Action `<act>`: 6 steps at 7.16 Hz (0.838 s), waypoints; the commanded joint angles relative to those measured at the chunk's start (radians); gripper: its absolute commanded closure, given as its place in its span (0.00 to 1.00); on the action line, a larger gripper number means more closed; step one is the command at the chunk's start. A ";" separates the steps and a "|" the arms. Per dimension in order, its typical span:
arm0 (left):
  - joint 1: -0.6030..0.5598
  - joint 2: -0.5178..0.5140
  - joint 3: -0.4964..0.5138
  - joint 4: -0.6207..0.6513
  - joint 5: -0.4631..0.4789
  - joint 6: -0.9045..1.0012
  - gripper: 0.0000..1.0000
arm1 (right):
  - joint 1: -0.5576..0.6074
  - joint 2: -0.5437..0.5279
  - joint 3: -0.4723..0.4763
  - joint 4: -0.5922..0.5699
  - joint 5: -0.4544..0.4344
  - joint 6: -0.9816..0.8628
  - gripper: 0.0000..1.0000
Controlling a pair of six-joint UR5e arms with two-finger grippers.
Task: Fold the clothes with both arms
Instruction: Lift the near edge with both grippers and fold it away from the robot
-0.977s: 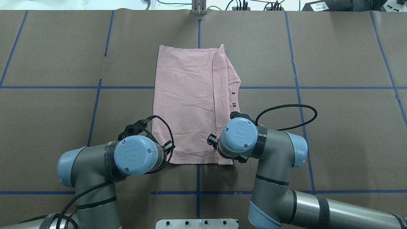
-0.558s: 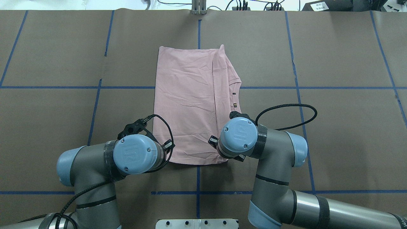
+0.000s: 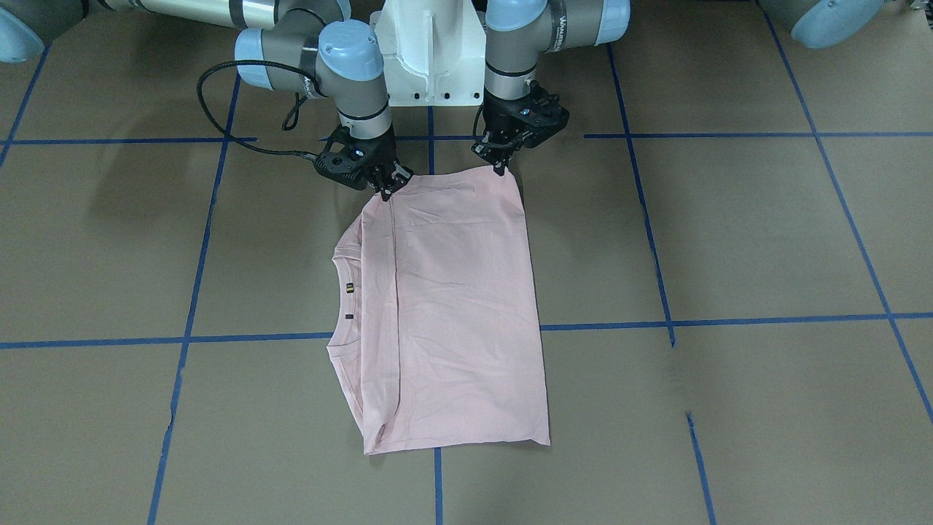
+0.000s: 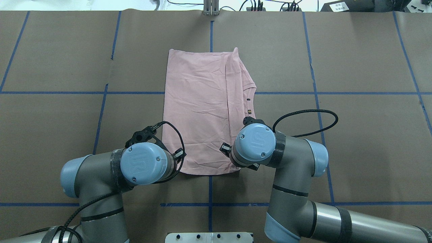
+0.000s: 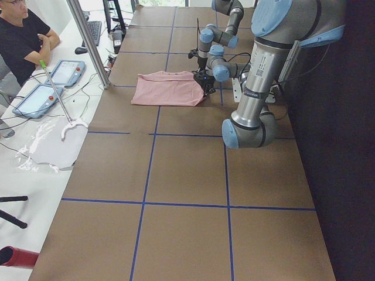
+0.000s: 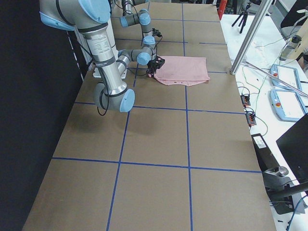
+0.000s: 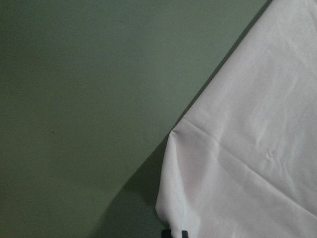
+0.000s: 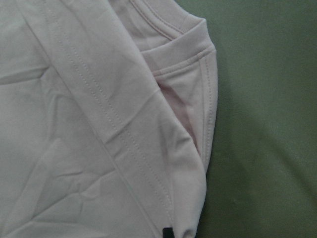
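The pale pink T-shirt [image 3: 459,306] lies plain side up, folded lengthwise, on the brown table; it also shows in the overhead view [image 4: 199,108]. Its collar with small black tags [image 3: 348,286] sticks out on the robot's right. My left gripper [image 3: 501,169] is shut on the near left hem corner, which the left wrist view [image 7: 247,163] shows raised over its shadow. My right gripper [image 3: 385,191] is shut on the near right corner, beside the folded sleeve [image 8: 198,99]. In the overhead view both wrists hide the fingers.
The white pedestal base [image 3: 430,51] stands just behind the grippers. A black cable loop [image 4: 303,118] arcs off the right wrist. Blue tape lines [image 4: 50,92] cross the table. An operator [image 5: 23,35] sits at a side bench with tablets.
The shirt's near right corner has drawn inward, toward the shirt's middle, and the near hem now looks shorter. The right wrist has shifted slightly. The left arm has barely moved.
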 commanded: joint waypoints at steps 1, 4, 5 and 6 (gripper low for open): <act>0.005 0.000 -0.027 0.005 -0.005 0.049 1.00 | 0.007 -0.064 0.098 0.033 0.003 -0.004 1.00; 0.086 0.013 -0.119 0.043 -0.002 0.077 1.00 | -0.001 -0.136 0.232 0.033 0.016 -0.001 1.00; 0.129 0.019 -0.203 0.109 -0.002 0.076 1.00 | -0.014 -0.173 0.281 0.029 0.016 0.002 1.00; 0.166 0.019 -0.282 0.180 -0.002 0.074 1.00 | -0.036 -0.222 0.354 0.029 0.017 0.002 1.00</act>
